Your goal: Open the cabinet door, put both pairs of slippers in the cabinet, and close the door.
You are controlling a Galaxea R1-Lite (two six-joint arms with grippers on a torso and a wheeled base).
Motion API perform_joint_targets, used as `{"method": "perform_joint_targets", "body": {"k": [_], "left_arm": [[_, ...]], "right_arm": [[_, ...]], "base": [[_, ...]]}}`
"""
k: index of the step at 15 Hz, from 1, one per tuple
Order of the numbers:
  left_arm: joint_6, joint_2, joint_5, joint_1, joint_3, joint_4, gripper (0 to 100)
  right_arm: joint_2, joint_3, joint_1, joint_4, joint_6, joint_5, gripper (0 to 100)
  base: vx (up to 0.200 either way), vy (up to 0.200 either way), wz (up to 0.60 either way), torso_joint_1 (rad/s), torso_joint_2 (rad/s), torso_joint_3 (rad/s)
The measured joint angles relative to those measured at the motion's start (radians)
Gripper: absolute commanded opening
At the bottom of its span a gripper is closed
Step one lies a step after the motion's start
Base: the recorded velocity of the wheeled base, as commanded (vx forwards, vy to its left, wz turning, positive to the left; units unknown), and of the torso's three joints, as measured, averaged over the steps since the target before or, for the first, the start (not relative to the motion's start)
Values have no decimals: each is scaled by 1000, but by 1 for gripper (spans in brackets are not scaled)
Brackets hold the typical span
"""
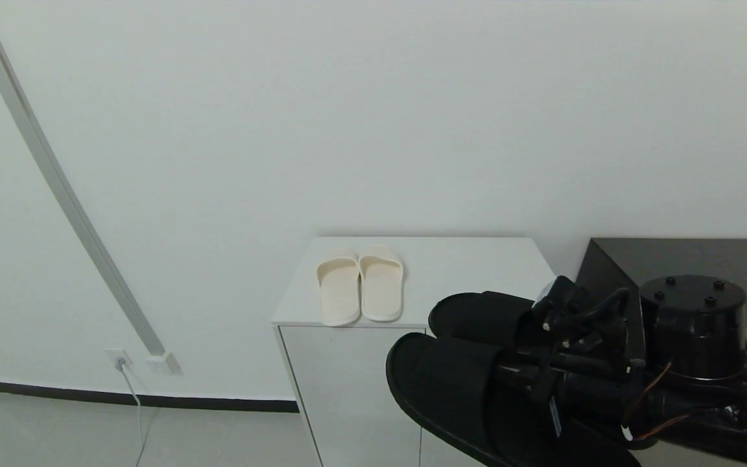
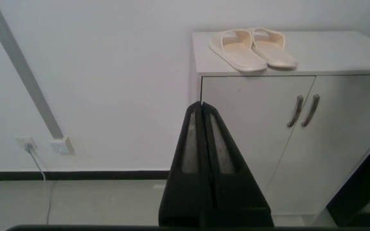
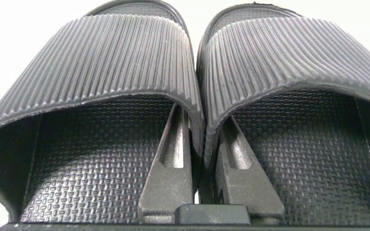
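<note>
Right gripper [image 3: 202,128] is clamping black slippers [image 1: 451,383] in front of the cabinet [image 1: 464,266].
We are facing shut doors [image 2: 255,135]; clenched, empty left gripper [image 2: 202,112] should pull a handle [image 2: 296,111] first.

White cabinet [image 1: 464,272] — doors shut — carries a cream slipper pair [image 1: 380,283] on top.

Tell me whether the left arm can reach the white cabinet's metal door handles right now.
Probably yes. The left gripper, fingers shut and empty, faces the white cabinet, and nothing stands between it and the two metal door handles.
</note>
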Motion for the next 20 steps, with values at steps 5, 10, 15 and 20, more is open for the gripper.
{"method": "perform_joint_targets", "body": {"k": [5,10,15,20], "left_arm": [[-2,0,0,0,1,0,0],[-2,0,-1,0,0,0,100],[-4,0,0,0,0,0,100],[-8,0,0,0,0,0,100]], "right_arm": [[-27,28,9,0,0,1,0],[-19,30,11,-2,0,1,0],[-11,31,11,-6,0,1,0],[-5,34,12,-6,-2,1,0]], "base": [[0,0,0,0,0,0],[0,0,0,-79,186,96],[0,0,0,-155,348,187],[0,0,0,-161,369,204]]}}
